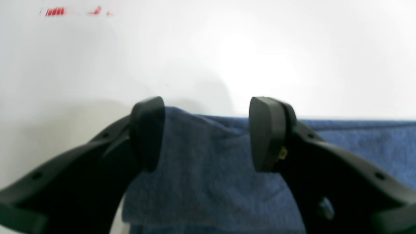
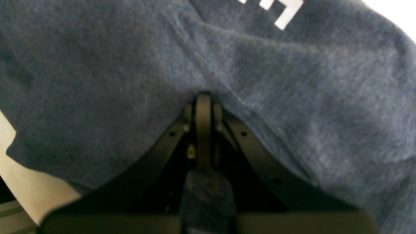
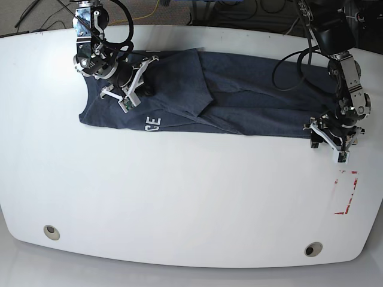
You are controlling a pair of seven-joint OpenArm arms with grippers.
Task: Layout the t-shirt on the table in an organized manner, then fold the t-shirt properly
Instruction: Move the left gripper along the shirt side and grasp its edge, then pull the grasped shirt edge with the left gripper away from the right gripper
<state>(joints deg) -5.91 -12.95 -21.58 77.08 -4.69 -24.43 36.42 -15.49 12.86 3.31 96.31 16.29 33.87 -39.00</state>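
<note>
Your left claw [image 1: 206, 133] hangs open over the t-shirt [image 3: 239, 98] edge, holding nothing. Your right claw [image 2: 203, 100] is pinched on the t-shirt, apparently gripping a fold. The shirt lies stretched along the far side of the surface [image 3: 179, 203].

Base cam overhead, far; 2 wrist cams close on t-shirt [image 3: 239, 101], shared w/ base.
</note>
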